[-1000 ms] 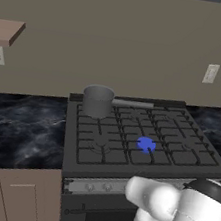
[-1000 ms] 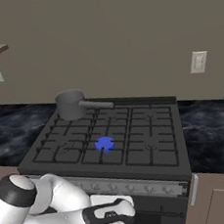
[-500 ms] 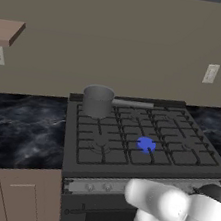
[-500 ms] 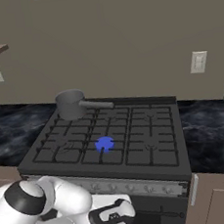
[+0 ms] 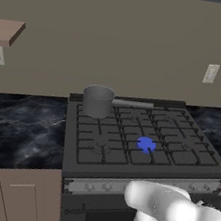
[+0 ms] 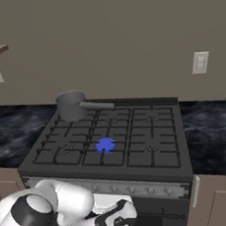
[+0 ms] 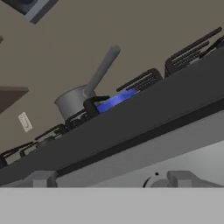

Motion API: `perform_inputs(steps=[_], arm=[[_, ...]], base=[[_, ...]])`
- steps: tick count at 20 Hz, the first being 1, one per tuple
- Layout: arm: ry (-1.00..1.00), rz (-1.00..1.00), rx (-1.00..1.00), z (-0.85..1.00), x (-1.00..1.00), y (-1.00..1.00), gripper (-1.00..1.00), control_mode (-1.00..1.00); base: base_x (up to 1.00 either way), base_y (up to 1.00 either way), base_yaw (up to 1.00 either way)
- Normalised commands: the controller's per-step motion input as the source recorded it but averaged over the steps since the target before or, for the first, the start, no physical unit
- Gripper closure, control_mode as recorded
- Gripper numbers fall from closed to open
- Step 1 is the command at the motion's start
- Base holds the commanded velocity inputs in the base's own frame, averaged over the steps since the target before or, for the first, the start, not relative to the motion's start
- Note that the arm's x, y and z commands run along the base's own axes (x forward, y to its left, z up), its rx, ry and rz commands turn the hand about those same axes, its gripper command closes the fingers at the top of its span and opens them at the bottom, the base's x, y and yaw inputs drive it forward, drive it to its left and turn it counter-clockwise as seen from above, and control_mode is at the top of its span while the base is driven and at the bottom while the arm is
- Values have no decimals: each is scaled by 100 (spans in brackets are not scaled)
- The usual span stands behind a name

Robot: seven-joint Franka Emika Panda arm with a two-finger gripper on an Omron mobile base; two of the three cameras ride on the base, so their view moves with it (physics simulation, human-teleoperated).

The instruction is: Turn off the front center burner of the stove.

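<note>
Now, pincer: the two-finger gripper (image 6: 127, 213) on the white arm sits low in front of the wide black gas stove (image 6: 140, 161), just below its silver front strip of small knobs (image 6: 143, 188).
Pincer state: I cannot tell whether the two dark finger tips (image 7: 43, 178) are parted or closed; nothing lies between them in the hand view, and a round knob edge (image 7: 154, 182) shows low between the tips, to the right of centre.
Direction to the control: judging from the right base view, the knob row is directly ahead of and slightly above the fingers, close but not visibly touched.
Axis of the strip: the knob strip (image 5: 146, 185) runs sideways across the stove front, so the choice of knob is a sideways matter along that line.
Task's thing: the small round front center burner with its bright blue flame (image 5: 146, 144) lies on the stove top under the black grid grates, above and behind the knob strip, well beyond the fingers; it also shows as a blue streak (image 7: 116, 100) over the stove edge in the hand view.
Burner state: lit, so the task is not yet done.
Farther out: a grey metal saucepan with a long handle (image 6: 72, 105) stands on the rear left burner, well apart from the flame.
</note>
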Motion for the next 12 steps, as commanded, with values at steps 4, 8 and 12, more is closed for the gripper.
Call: perform_inputs(steps=[4, 8, 12], arm=[[0, -9, 10, -8, 12, 0, -100, -100], [0, -12, 8, -12, 7, 0, -100, -100], [0, -11, 5, -21, 10, 0, -100, -100]], base=[[0, 0, 0], [0, 0, 0], [0, 0, 0]])
